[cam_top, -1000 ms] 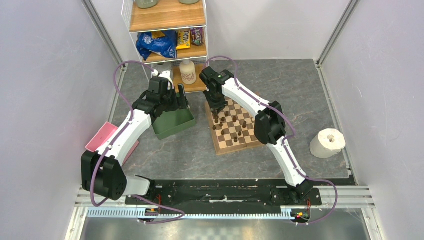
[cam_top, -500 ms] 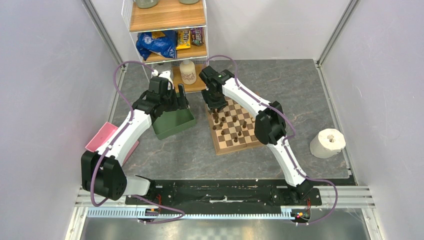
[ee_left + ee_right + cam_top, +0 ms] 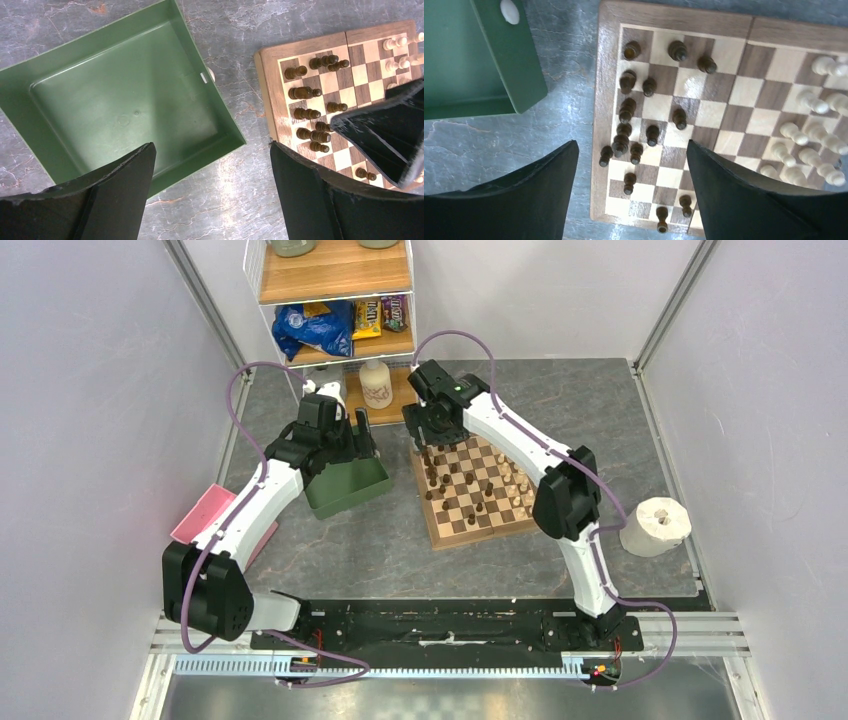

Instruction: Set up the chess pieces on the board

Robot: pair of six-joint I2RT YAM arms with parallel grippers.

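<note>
The board [image 3: 440, 535] lies at the table's middle, right of the green tray [image 3: 345, 485]. Dark chess pieces [image 3: 626, 110] stand crowded along its left columns, one on the border [image 3: 604, 156]. The cream chess pieces [image 3: 819, 135] stand along the right side. Over the board's far left corner hangs my right gripper [image 3: 428, 445], open [image 3: 631, 145], nothing between its fingers. My left gripper [image 3: 211, 146] is open and empty above the tray's far right part.
A small pale round thing [image 3: 510, 11] lies against the tray's outer wall. A shelf with snack bags and a bottle [image 3: 375, 383] stands behind. A paper roll [image 3: 655, 527] sits at the right, a pink object [image 3: 205, 515] at the left.
My right gripper has opened and lifted off the dark pieces at the board's far left; its arm has swung a little right. The left arm has not moved.
</note>
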